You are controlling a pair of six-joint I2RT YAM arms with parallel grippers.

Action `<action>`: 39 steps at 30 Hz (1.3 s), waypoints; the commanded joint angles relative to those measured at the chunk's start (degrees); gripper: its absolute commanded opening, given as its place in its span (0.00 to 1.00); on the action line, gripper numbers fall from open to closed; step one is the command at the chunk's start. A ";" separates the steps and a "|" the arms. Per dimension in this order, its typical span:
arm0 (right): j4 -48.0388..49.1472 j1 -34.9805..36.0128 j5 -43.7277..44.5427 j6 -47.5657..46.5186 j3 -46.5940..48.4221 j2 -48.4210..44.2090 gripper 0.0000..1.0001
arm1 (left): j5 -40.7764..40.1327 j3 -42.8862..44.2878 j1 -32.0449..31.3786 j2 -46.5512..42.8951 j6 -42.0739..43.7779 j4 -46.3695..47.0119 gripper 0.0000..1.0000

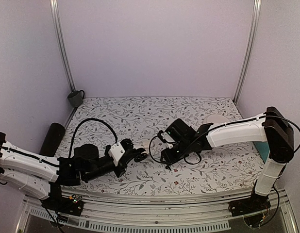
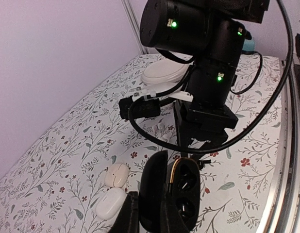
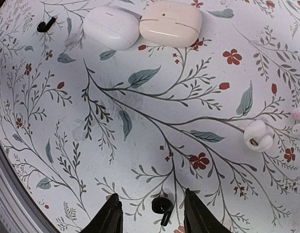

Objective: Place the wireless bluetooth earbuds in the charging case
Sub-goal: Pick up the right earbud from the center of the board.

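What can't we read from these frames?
Left wrist view: charging case sockets too dark to read; bottom edge crops the left jaws' grip.
Top view: far earbud too small to find.
Right wrist view: right edge cuts off small white pieces; case out of frame.

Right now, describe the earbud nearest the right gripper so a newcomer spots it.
On the floral tablecloth, find the two dark fingers of the right gripper at the right wrist view's bottom edge. The black earbud lies between them, untouched. Unlike the other black earbud, it is far from the white cases.
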 commanded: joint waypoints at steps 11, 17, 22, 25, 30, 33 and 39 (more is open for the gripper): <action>-1.01 -0.75 -3.13 -16.00 -1.16 1.02 0.45 | -1.22 0.95 -0.05 -2.97 -0.41 -0.66 0.00; -3.46 0.80 -3.01 -17.06 -0.39 3.62 0.43 | -1.31 0.82 -0.09 -2.96 -0.59 -0.23 0.00; -3.86 1.48 -0.72 -17.25 -0.85 4.83 0.41 | -1.48 0.84 0.01 -3.04 -0.39 -0.39 0.00; -4.02 1.45 0.50 -17.26 -0.56 4.96 0.40 | -1.31 0.84 0.06 -3.04 -0.54 -0.57 0.00; -4.84 1.54 1.21 -18.20 0.36 6.25 0.38 | -1.43 1.03 0.09 -3.02 -0.54 -0.83 0.00; -5.09 1.58 2.43 -18.85 0.19 6.49 0.36 | -1.48 1.04 0.08 -3.04 -0.62 -0.99 0.00; -5.74 1.59 2.33 -19.60 1.61 7.67 0.31 | -1.39 1.29 0.15 -2.70 -0.65 -1.08 0.00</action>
